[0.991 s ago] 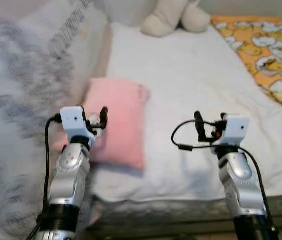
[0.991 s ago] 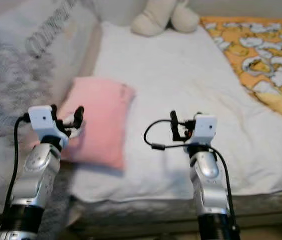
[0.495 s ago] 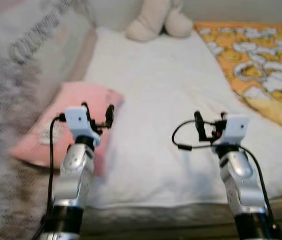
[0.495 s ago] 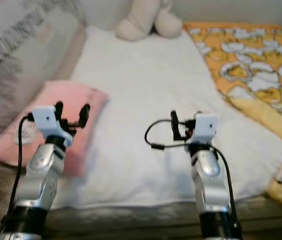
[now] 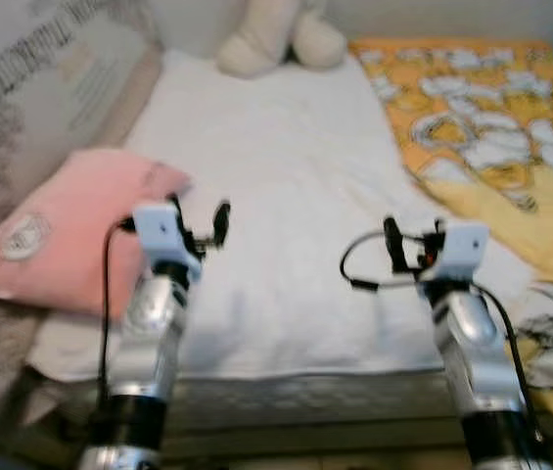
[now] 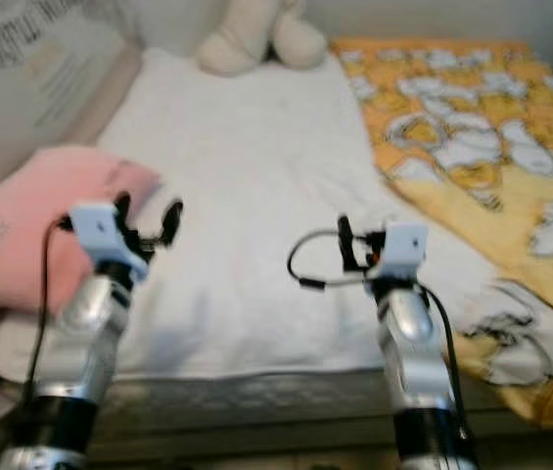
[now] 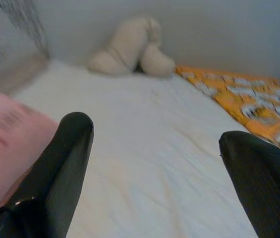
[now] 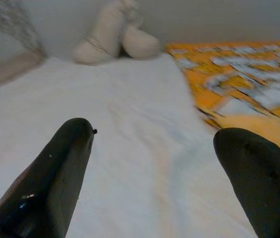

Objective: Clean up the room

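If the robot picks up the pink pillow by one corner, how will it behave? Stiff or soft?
The pillow looks plump with rounded edges, so it is probably soft and would sag from a gripped corner. It seems light for its size. It lies flat on the bed, back from the front edge, so a push would likely slide it, not roll it. The fabric should give the jaws fair grip.

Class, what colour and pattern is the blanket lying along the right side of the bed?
The blanket is orange-yellow with white cartoon shapes; it is clearest in the right eye view.
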{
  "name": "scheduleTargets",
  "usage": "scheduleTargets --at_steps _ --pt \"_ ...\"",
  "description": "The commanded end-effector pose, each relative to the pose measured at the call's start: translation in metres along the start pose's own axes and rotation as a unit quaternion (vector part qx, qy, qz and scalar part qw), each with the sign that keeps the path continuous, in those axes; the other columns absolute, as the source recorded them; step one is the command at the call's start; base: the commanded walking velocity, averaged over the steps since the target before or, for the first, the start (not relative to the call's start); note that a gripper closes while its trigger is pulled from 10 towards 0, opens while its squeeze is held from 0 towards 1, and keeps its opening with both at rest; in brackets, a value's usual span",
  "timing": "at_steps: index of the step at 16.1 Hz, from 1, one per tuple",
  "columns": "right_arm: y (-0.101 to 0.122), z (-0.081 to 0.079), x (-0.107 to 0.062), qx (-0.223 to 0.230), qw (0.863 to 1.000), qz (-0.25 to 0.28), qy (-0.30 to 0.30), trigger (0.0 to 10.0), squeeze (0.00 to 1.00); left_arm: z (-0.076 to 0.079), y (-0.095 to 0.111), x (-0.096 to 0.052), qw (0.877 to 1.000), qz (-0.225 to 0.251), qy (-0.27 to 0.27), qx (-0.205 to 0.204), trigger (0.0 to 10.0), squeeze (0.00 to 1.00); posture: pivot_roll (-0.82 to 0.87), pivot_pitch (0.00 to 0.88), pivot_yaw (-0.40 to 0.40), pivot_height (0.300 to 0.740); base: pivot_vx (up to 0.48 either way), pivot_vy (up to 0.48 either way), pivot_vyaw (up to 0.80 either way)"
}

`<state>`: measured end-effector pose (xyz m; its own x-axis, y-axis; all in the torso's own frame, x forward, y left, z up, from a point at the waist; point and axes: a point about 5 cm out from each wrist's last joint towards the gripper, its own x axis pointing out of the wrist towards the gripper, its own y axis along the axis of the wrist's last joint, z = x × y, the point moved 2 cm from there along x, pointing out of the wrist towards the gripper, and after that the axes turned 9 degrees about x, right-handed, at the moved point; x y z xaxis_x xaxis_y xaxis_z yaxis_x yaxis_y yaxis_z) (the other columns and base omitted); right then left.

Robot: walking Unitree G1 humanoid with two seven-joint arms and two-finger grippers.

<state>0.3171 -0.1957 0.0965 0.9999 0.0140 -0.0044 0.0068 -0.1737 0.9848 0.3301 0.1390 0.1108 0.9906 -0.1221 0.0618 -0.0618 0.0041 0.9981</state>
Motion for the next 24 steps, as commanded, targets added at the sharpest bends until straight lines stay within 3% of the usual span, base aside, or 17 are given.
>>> scheduleTargets --at_steps 1,5,8,10,18,24 --pt "0.008 -0.001 0.001 0.006 1.0 0.016 -0.006 10.0 0.0 -0.007 -0.004 0.003 1.0 -0.022 0.018 0.011 10.0 0.0 -0.11 0.0 0.054 0.727 0.0 -0.416 0.0" --pt "-0.005 0.015 -0.012 0.043 0.997 0.002 -0.065 10.0 0.0 -0.012 -0.017 -0.007 0.998 -0.05 0.023 0.014 10.0 0.0 -0.12 0.018 0.053 0.727 0.265 -0.397 0.0" --pt "-0.005 -0.001 -0.005 0.023 0.999 0.0 -0.028 10.0 0.0 -0.002 -0.011 0.005 0.999 -0.038 0.014 0.009 10.0 0.0 -0.12 0.001 0.061 0.727 0.281 -0.388 0.0" --pt "0.001 -0.001 0.0 0.011 1.0 0.007 -0.02 10.0 0.0 -0.004 -0.01 0.009 0.999 -0.039 0.02 0.01 10.0 0.0 -0.12 0.0 0.072 0.727 0.311 -0.362 0.0" --pt "-0.005 -0.011 0.005 -0.008 1.0 -0.01 0.002 10.0 0.0 -0.005 -0.006 0.01 0.999 -0.027 0.01 0.016 10.0 0.0 -0.09 0.008 0.064 0.727 0.322 -0.352 0.0" --pt "-0.005 -0.014 0.01 -0.008 1.0 -0.013 0.009 10.0 0.0 0.01 0.006 0.01 0.999 0.011 -0.031 -0.006 10.0 0.0 -0.09 0.0 0.063 0.727 0.314 -0.359 0.0"
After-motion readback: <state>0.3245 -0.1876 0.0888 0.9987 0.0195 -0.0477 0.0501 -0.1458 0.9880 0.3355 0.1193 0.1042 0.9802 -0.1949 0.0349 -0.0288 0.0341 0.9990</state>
